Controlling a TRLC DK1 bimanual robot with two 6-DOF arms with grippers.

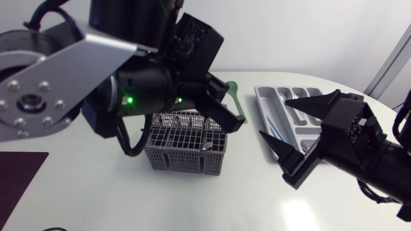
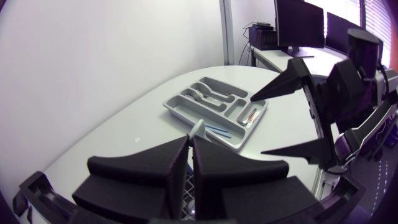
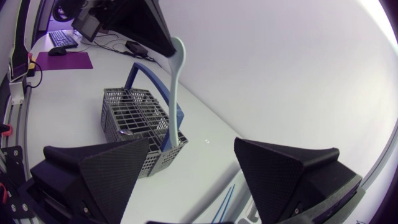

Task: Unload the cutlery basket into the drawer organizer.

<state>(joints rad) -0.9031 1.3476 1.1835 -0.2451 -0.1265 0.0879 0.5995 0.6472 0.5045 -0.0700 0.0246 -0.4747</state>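
Observation:
A grey wire cutlery basket point(image 1: 186, 146) with a blue handle point(image 3: 140, 71) stands mid-table, with one metal piece point(image 1: 205, 147) showing inside. My left gripper point(image 1: 225, 109) hangs just above the basket's far right corner. It is shut on a pale green utensil point(image 1: 234, 95), whose long handle point(image 3: 176, 93) hangs down beside the basket. The grey drawer organizer point(image 1: 264, 106) lies to the right and holds several pieces of cutlery point(image 2: 208, 96). My right gripper point(image 1: 292, 131) stands open in front of the organizer, nothing between its fingers.
A dark purple mat point(image 1: 19, 176) lies at the table's front left edge. Bare white tabletop lies in front of the basket and between basket and organizer. The rounded far edge of the table runs behind the organizer point(image 2: 186, 107).

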